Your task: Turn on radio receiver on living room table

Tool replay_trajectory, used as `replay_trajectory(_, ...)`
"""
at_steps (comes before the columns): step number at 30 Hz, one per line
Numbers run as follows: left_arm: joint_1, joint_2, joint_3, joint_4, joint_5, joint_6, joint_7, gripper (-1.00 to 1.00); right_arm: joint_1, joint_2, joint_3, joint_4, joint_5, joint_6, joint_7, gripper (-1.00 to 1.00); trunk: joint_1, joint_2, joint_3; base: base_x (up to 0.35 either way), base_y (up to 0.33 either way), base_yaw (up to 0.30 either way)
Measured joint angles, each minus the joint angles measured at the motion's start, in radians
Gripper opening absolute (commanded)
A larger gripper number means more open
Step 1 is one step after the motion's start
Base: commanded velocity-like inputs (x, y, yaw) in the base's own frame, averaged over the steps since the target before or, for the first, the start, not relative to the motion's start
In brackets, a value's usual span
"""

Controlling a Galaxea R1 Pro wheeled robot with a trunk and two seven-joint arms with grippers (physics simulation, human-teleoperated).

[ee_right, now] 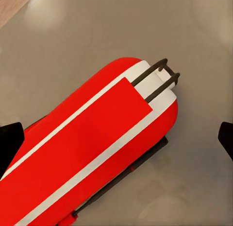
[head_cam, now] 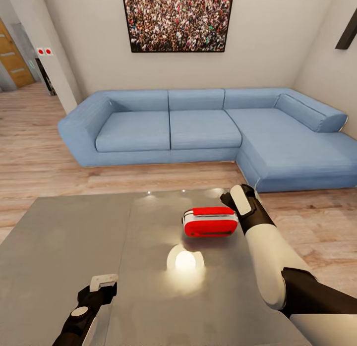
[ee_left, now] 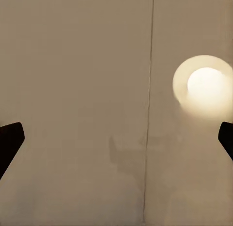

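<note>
The radio [head_cam: 210,221] lies on the grey glossy surface [head_cam: 64,247], toward its far right part, in front of the blue sofa [head_cam: 208,128]. In the head view I see its red body with white trim; the dial cannot be made out. The right wrist view shows the radio [ee_right: 92,158] from above, cut off at the picture edge, with the thin dark wire loop [ee_right: 158,78] at one end.

The right claw [head_cam: 237,200] hovers just beside the radio's right end; whether it touches is hard to tell. In the right wrist view its two dark fingertips [ee_right: 9,143] stand wide apart at the picture's edges, with the radio between them.

The left claw [head_cam: 102,282] is over the near part of the surface, well apart from the radio. Its fingertips [ee_left: 8,141] are also spread, with nothing between them. A bright round lamp reflection [head_cam: 185,260] shines on the surface near the radio.
</note>
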Motion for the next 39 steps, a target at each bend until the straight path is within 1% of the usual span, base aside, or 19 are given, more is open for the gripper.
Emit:
replay_trajectory(13,0.000,-0.001,0.000,0.001,0.000,0.000,0.000,1.00,0.000,0.001,0.010,0.003,0.007,-0.004,0.004,1.00,0.000,0.000,-0.002,0.000,0.000,0.000)
replay_trajectory(15,0.000,-0.001,0.000,0.001,0.000,0.000,0.000,1.00,0.000,0.002,0.010,0.003,0.006,-0.004,0.027,1.00,0.000,0.000,-0.002,0.000,0.000,0.000)
replay_trajectory(17,0.000,-0.001,0.000,0.001,0.000,0.000,0.000,1.00,0.000,0.001,0.010,0.003,0.006,-0.003,0.072,1.00,0.000,0.000,-0.002,0.000,0.000,0.000)
replay_trajectory(19,0.000,0.000,0.000,0.002,0.000,0.000,0.000,1.00,0.000,0.001,0.010,0.003,0.006,-0.003,0.100,1.00,0.000,0.000,-0.002,0.000,0.000,0.000)
replay_trajectory(23,0.000,-0.001,0.000,0.002,0.000,0.000,0.000,1.00,0.000,0.000,0.009,0.004,0.005,-0.002,0.126,1.00,0.000,0.000,-0.002,0.000,0.000,0.000)
replay_trajectory(34,0.000,0.001,0.001,0.001,0.000,0.000,0.000,1.00,0.000,0.000,0.007,0.007,0.004,-0.002,0.135,1.00,0.000,0.000,-0.002,0.000,0.000,0.000)
replay_trajectory(39,0.000,0.000,0.001,0.001,0.000,0.000,0.000,1.00,0.000,-0.003,0.004,0.026,0.003,0.000,0.135,1.00,0.000,0.000,-0.007,0.000,0.000,0.000)
